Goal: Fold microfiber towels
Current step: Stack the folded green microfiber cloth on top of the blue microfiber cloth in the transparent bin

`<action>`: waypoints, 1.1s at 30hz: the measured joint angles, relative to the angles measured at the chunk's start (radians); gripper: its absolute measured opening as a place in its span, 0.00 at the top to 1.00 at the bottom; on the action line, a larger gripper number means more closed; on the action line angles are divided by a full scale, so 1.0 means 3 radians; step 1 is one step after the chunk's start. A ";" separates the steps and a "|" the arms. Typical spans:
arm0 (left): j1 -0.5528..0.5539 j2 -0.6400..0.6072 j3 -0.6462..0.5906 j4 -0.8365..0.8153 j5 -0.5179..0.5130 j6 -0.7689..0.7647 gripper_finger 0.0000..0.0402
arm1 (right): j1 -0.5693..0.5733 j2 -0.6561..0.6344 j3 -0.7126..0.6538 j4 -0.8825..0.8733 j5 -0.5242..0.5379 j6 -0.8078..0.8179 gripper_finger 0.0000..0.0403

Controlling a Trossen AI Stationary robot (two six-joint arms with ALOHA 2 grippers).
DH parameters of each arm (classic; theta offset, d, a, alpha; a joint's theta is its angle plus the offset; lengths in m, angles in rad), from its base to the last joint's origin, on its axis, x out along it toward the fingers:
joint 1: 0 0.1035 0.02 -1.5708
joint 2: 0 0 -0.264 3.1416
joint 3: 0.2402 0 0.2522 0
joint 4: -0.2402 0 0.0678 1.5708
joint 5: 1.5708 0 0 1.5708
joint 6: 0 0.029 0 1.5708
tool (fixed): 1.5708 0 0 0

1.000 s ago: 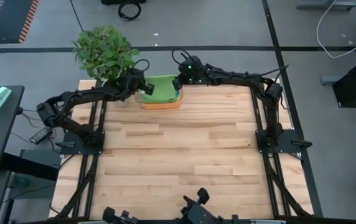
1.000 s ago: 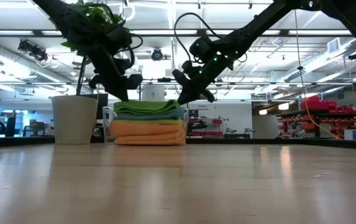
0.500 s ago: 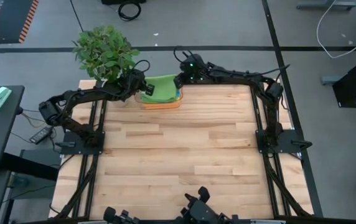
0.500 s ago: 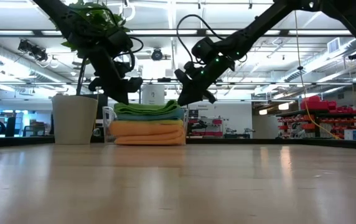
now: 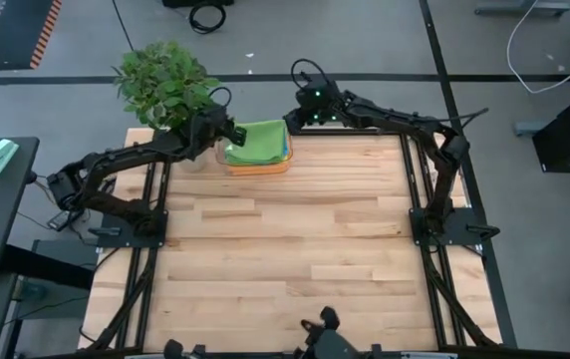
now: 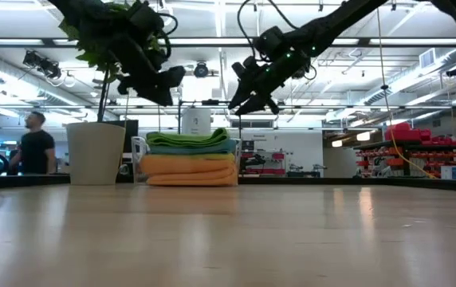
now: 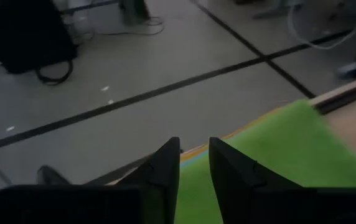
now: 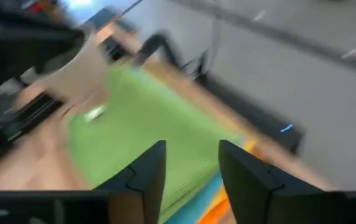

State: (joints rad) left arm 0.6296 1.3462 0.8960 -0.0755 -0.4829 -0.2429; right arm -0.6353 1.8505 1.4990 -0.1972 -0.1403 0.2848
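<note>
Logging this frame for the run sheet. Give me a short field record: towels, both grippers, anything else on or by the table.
towels: folded stack at the table's far edge; green towel on top, blue under it, orange at the bottom
left gripper: above the stack's left side, clear of it, empty, fingers a little apart
right gripper: above the stack's right side, clear of it, empty, fingers apart
plant: potted plant at the far left corner, beside the stack
table: wooden top
person: one in the room behind
</note>
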 joint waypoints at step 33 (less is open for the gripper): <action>0.0360 0.0862 -0.0063 0.0211 0.0658 -0.0141 0.96 | 0.0092 0.0260 -0.0002 -0.0604 -0.0483 0.0009 0.99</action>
State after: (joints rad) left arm 0.7376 1.6047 0.8772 -0.0122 -0.2855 -0.2852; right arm -0.6075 1.9285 1.4982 -0.3785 -0.2852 0.2874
